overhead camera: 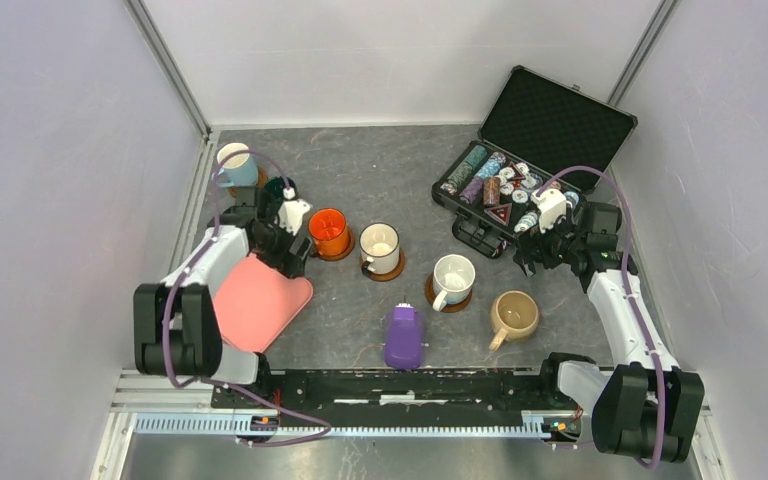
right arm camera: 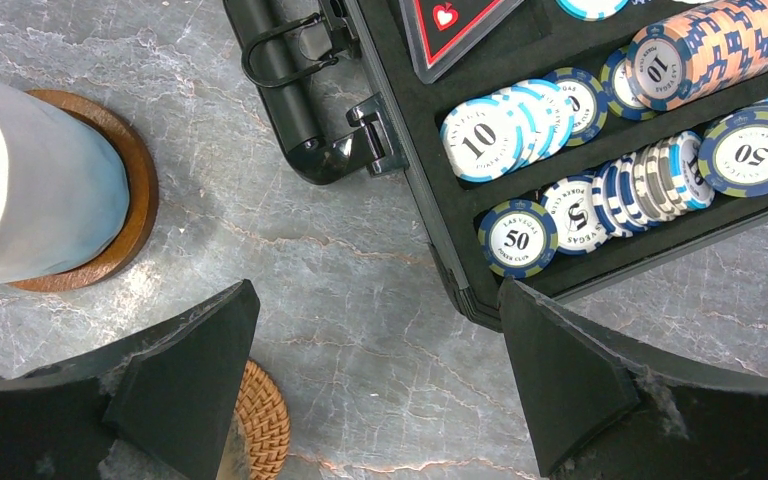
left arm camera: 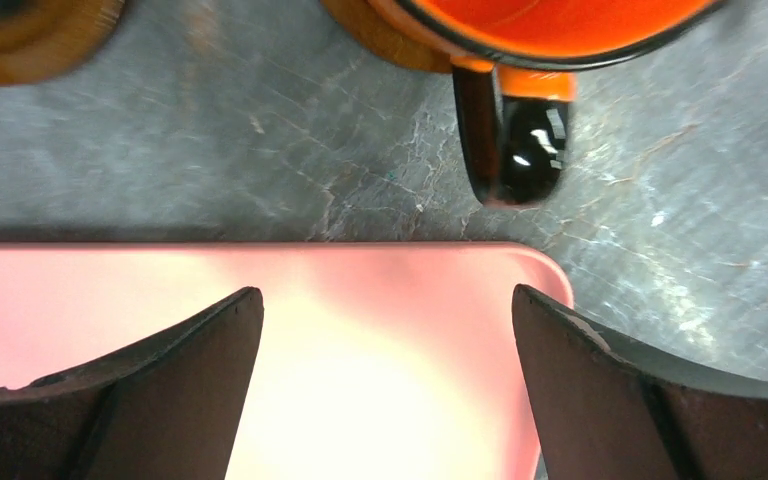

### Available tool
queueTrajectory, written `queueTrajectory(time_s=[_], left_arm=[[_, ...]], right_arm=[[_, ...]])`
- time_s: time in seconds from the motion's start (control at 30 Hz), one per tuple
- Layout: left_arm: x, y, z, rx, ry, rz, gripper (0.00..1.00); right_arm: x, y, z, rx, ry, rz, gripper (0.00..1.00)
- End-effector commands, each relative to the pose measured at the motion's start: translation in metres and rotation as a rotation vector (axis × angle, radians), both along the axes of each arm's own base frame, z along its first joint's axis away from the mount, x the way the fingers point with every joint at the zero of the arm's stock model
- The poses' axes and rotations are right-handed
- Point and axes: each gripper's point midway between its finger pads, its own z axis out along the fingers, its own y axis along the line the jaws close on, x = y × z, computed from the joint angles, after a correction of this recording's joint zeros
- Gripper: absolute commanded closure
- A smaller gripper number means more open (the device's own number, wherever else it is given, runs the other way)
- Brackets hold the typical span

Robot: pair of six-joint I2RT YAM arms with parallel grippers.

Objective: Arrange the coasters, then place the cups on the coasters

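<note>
Left pincer (left arm camera: 385,300): spread, empty, over the pink tray (left arm camera: 110,290), near the orange cup (overhead camera: 328,232).
Right pincer (right arm camera: 380,290): spread, empty, between the white cup (overhead camera: 452,278) and the chip case (overhead camera: 555,120).
Cups: orange, white and cream cup (overhead camera: 380,245) each on a dark coaster (right arm camera: 140,200); beige cup (overhead camera: 513,314) nearest the right arm.
Woven coaster (right arm camera: 265,425): half hidden by a finger; whether the beige cup sits on it cannot be told.
Advice: check that seating; if off, grip the cup's wall, lift clear, lower centred.

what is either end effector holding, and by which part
Nothing is held: the left end effector and right end effector are both open and empty.
</note>
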Motion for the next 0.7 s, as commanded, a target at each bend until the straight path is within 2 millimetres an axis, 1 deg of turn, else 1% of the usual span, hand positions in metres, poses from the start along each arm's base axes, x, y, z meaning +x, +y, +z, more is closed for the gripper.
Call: queueTrajectory(time_s=[0.0, 0.03, 0.1, 0.13, 0.23, 0.27, 0.33, 0.4, 0.47, 0.53, 0.6, 0.67], left_arm=[[0.017, -0.006, 0.081, -0.054, -0.16, 0.061, 0.0], [0.021, -0.004, 0.099, -0.055, -0.195, 0.081, 0.0], [0.027, -0.003, 0.129, -0.061, -0.234, 0.121, 0.0], [0.033, -0.001, 0.144, -0.059, -0.259, 0.15, 0.0], [0.047, 0.008, 0.179, -0.058, -0.298, 0.282, 0.0], [0.053, 0.009, 0.192, -0.072, -0.318, 0.321, 0.0], [0.058, 0.006, 0.209, -0.112, -0.347, 0.369, 0.0], [0.061, 0.001, 0.217, -0.158, -0.365, 0.387, 0.0], [0.062, -0.006, 0.211, -0.202, -0.348, 0.399, 0.0], [0.062, -0.008, 0.199, -0.218, -0.311, 0.425, 0.0], [0.061, -0.006, 0.191, -0.207, -0.29, 0.448, 0.0], [0.062, -0.005, 0.189, -0.208, -0.299, 0.459, 0.0]], right_arm=[[0.013, -0.001, 0.022, -0.013, -0.069, 0.011, 0.02], [0.015, -0.002, 0.025, -0.017, -0.081, 0.007, 0.02], [0.022, -0.003, 0.032, -0.022, -0.099, 0.007, 0.02], [0.026, -0.003, 0.038, -0.022, -0.106, 0.008, 0.02], [0.039, -0.002, 0.053, -0.015, -0.116, 0.026, 0.02], [0.044, -0.001, 0.058, -0.012, -0.122, 0.031, 0.02], [0.05, 0.002, 0.065, -0.004, -0.132, 0.042, 0.02], [0.053, 0.011, 0.065, 0.001, -0.13, 0.065, 0.02], [0.05, 0.025, 0.056, -0.017, -0.121, 0.095, 0.02], [0.046, 0.037, 0.048, -0.047, -0.128, 0.117, 0.02], [0.044, 0.041, 0.044, -0.048, -0.128, 0.123, 0.02], [0.044, 0.042, 0.042, -0.041, -0.127, 0.124, 0.02]])
